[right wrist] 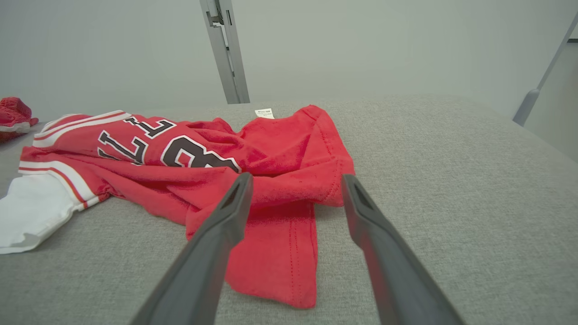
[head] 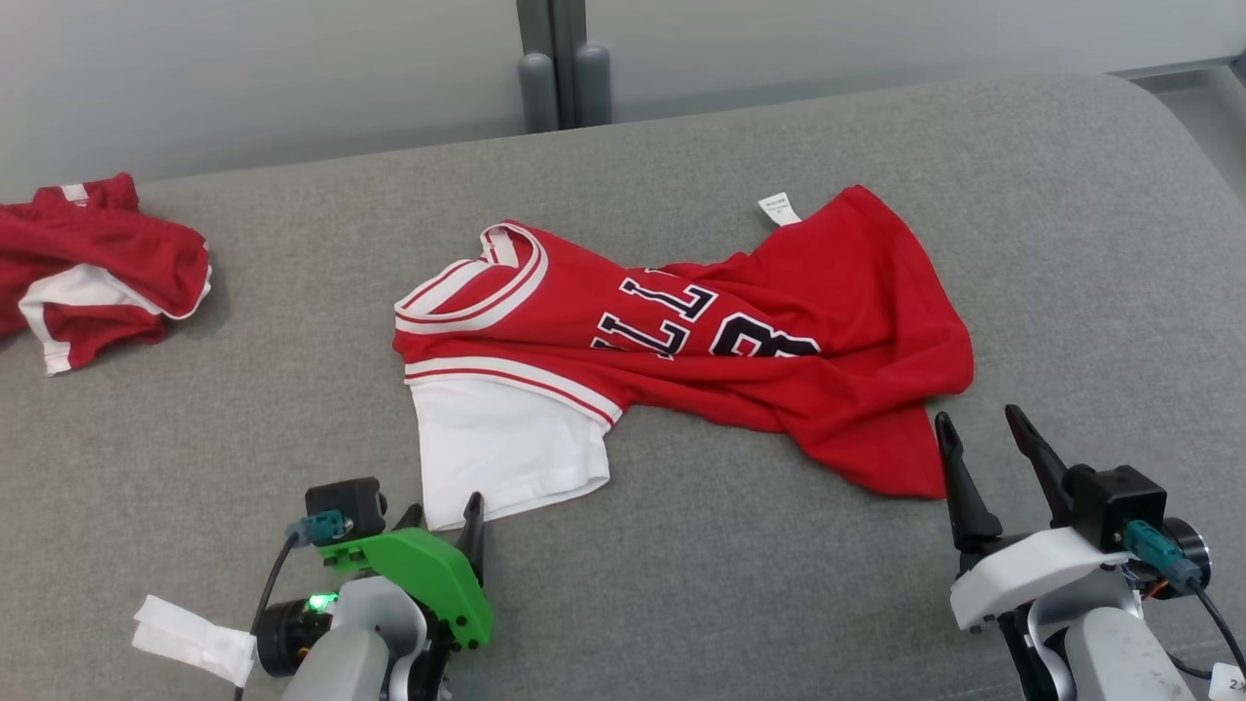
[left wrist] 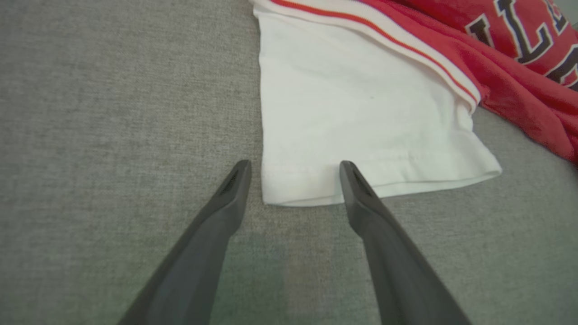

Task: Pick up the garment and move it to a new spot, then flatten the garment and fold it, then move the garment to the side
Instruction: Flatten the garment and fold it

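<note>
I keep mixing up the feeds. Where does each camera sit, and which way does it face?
Head: on the head, looking forward and down at the grey cushion and red jersey; left gripper and right gripper at the bottom.
Left wrist: looks along its open fingers at the jersey's white sleeve.
Right wrist: low, looks along its fingers across the jersey's red hem.
All three share the jersey's sleeve.

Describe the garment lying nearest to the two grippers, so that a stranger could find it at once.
On the grey padded surface, look at the middle, just beyond the left gripper and right gripper. There lies the red jersey. Unlike the bunched red garment at the far left, it shows dark letters and a plain white sleeve.
</note>
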{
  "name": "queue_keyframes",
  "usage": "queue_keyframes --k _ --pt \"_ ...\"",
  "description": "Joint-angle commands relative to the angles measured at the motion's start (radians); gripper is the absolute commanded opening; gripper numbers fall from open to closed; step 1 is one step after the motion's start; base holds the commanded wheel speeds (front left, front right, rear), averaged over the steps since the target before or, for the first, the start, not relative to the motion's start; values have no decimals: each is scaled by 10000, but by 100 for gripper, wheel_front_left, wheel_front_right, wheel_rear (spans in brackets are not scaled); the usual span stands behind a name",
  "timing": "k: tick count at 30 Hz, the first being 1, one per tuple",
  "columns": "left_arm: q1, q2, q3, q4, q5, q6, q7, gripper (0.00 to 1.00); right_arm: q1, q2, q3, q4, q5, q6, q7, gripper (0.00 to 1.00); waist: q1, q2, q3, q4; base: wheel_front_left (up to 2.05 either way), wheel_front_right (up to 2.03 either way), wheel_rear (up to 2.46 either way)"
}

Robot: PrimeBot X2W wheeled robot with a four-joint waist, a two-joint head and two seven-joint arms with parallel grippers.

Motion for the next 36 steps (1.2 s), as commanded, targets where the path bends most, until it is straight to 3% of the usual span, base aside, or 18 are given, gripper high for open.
queue_keyframes --k 1,5,7,8,9,11,19,30,31,33,34,35,36 --pt "-146 45 47 61 -117 125 95 100 -97 -31 -47 -28 -13 -10 -51 100 0 0 184 -214 0 0 0" --pt "-118 43 37 158 -238 417 201 100 46 -28 -170 -65 -99 -10 -51 100 0 0 248 -301 0 0 0" --pt "-32 43 -61 110 -531 298 292 100 167 -28 -208 15 -138 -10 -51 100 0 0 249 -316 0 0 0" --pt "0 26 -127 80 -646 259 313 87 216 -28 -220 76 -148 -10 -51 100 0 0 245 -317 0 0 0" --pt "28 14 -210 22 -763 226 323 44 271 -28 -256 192 -121 -10 -51 100 0 0 235 -312 0 0 0" --pt "50 12 -313 -118 -991 208 204 1 321 -28 -335 512 6 -11 -51 100 0 0 215 -290 0 0 0" --pt "-156 51 -354 -565 -1135 409 -808 0 -391 -28 -398 2262 -54 -11 -34 100 0 0 201 -37 0 0 0" --pt "14 57 -597 -1031 -1151 256 -1491 0 -1398 -11 -1 4380 -127 -7 540 100 0 0 209 576 0 0 0" --pt "55 57 -623 -1071 -1166 257 -1516 0 -1405 -4 103 4490 -90 -6 551 89 0 0 198 609 0 0 0" --pt "126 54 -649 -1140 -1187 252 -1579 0 -1438 -4 265 4641 -43 -4 607 44 0 0 180 653 0 0 0" --pt "147 54 -662 -1159 -1187 249 -1582 0 -1455 7 325 4685 -55 -3 622 28 0 0 171 669 0 0 0" --pt "161 54 -672 -1201 -1210 234 -1611 0 -1477 16 375 4734 -24 -3 640 0 0 0 161 687 0 0 0" --pt "163 56 -666 -1234 -1231 222 -1653 0 -1506 16 408 4761 23 -3 648 0 0 0 151 697 0 0 0"
